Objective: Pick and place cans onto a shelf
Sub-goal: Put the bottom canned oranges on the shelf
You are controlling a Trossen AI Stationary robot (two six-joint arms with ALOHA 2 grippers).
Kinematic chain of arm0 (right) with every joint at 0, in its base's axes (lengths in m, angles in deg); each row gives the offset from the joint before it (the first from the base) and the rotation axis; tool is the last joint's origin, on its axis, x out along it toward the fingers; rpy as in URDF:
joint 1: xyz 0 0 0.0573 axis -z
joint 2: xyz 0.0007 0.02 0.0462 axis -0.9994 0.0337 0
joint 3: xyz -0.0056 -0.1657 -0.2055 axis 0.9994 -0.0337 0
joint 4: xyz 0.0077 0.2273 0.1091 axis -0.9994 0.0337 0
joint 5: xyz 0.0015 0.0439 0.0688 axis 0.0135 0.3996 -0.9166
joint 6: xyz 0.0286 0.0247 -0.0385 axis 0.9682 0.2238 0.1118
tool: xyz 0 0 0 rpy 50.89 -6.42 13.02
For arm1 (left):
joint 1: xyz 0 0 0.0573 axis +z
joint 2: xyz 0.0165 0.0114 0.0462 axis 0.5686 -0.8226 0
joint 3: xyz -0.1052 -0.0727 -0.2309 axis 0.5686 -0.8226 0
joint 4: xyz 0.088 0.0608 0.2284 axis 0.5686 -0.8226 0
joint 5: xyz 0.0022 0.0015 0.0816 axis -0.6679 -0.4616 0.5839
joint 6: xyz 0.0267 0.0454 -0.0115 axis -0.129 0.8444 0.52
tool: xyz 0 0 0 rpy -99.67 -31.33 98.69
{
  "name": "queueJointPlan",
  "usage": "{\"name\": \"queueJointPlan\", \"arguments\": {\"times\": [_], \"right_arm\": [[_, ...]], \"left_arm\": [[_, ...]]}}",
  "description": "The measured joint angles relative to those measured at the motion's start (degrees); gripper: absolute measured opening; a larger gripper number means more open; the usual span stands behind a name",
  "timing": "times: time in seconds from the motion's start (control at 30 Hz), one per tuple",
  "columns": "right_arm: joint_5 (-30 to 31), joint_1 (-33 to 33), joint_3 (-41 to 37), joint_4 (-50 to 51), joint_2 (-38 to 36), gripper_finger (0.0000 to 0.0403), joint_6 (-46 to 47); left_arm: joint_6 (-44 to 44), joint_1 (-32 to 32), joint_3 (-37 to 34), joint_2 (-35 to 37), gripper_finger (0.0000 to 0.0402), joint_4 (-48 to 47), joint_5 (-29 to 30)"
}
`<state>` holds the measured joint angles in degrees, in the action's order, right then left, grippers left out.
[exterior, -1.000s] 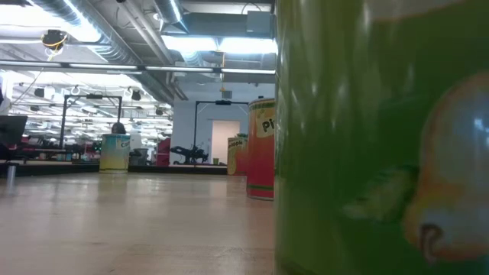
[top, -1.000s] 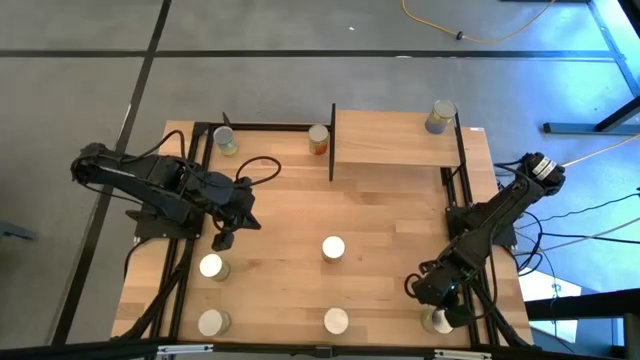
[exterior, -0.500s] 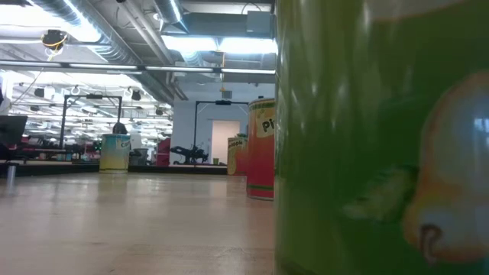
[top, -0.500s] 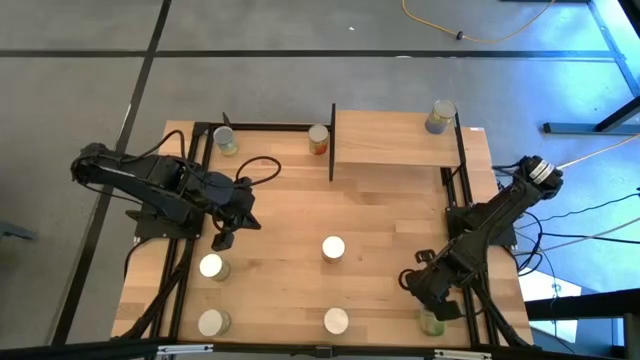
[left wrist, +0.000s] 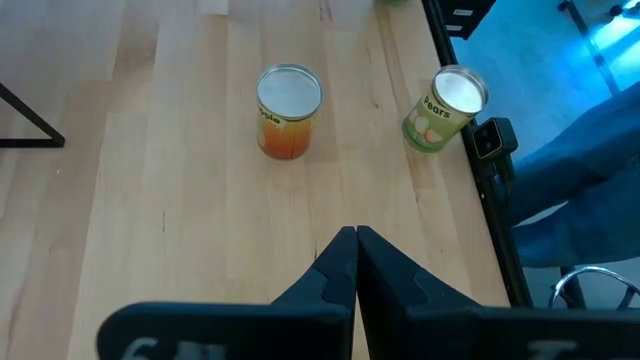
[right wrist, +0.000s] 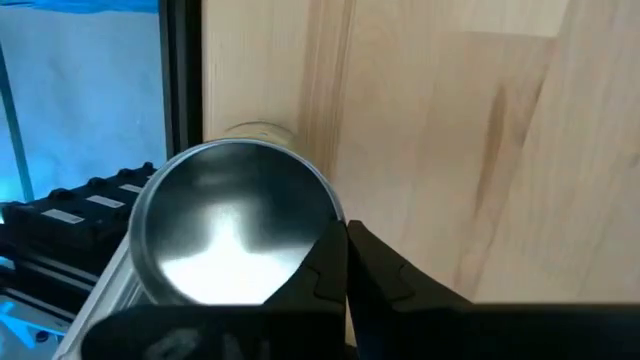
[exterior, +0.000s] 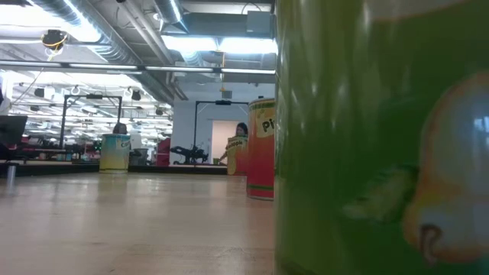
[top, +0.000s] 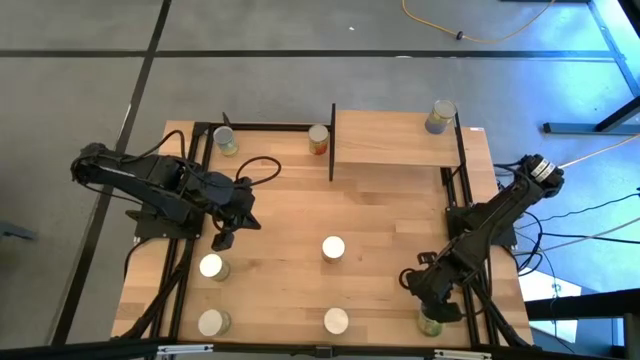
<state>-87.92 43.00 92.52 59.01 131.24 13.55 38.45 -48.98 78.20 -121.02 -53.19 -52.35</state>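
left end effector (top: 222, 240): closed, empty, above bench (top: 290, 220) near can (top: 211, 266).
right end effector (right wrist: 345, 262): closed, empty, beside corner can (right wrist: 235, 235).
shelf (top: 395, 140): one can (top: 439, 116).

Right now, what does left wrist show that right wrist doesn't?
Left wrist only: an orange-labelled can and a pears can, both upright on the tabletop, clear of the shut left gripper.
Right wrist only: one can's shiny top right beside the shut right gripper, not held.
Both: light wood tabletop and a black frame edge.
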Motion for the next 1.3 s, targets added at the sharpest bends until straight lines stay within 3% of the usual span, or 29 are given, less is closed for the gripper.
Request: {"name": "queueJointPlan", "arguments": {"times": [0.43, 0.57, 0.73, 1.3], "right_arm": [[0.29, 4.07, 0.15, 3.04, -5.17, 0.0, 0.0], [2.56, 6.56, 1.37, 7.98, -7.1, 0.0, -0.89], [5.86, 11.84, 4.09, 15.57, -7.6, 0.0, -6.3], [8.56, 33.96, 3.58, 17.71, -7.55, 0.0, -32.02]], "left_arm": [[0.19, 0.0, 0.0, 0.02, 0.0, -0.02, 0.07], [1.74, 0.0, 0.0, 0.02, 0.0, -0.02, 0.13], [2.96, 0.07, 0.0, 0.02, 0.0, -0.02, 0.39], [2.95, 0.07, 0.0, 0.02, 0.0, -0.37, 1.25]]}}
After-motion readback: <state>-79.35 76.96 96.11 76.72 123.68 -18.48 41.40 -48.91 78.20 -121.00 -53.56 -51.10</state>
